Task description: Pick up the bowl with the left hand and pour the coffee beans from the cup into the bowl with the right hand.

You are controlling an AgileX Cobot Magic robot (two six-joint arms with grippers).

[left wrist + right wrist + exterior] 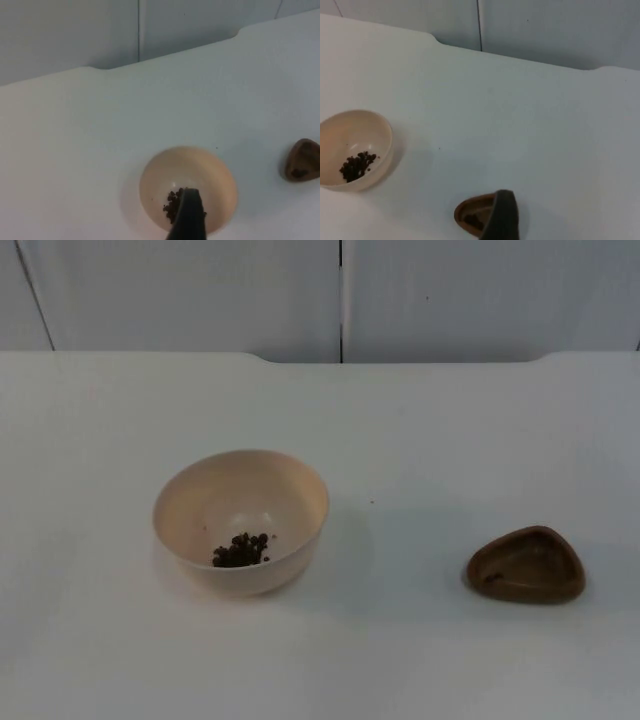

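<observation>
Cream plastic, the bowl (pixel 241 520) sits upright on the white table (pixel 450 430) in the top view, with a small heap of coffee beans (pixel 240 550) already lying in its bottom. Well apart to its right rests the cup (pixel 526 563), a low brown, rounded-triangular dish that looks nearly empty. By this layout the pour seems done, so the step in hand is judged to be backing both arms away cleanly without knocking either vessel.

From the left wrist view, the left gripper (pixel 187 217) hangs above the bowl's rim with one dark fingertip over the beans; whether its claw is spread or pressed together, I cannot tell. It should rise straight before swinging aside.

From the right wrist view, the right gripper (pixel 501 215) hovers high above the table, in line with the cup, and its claw's state likewise cannot be told. The grey partition wall (pixel 545 30) stands far behind; nothing else crowds the way.
</observation>
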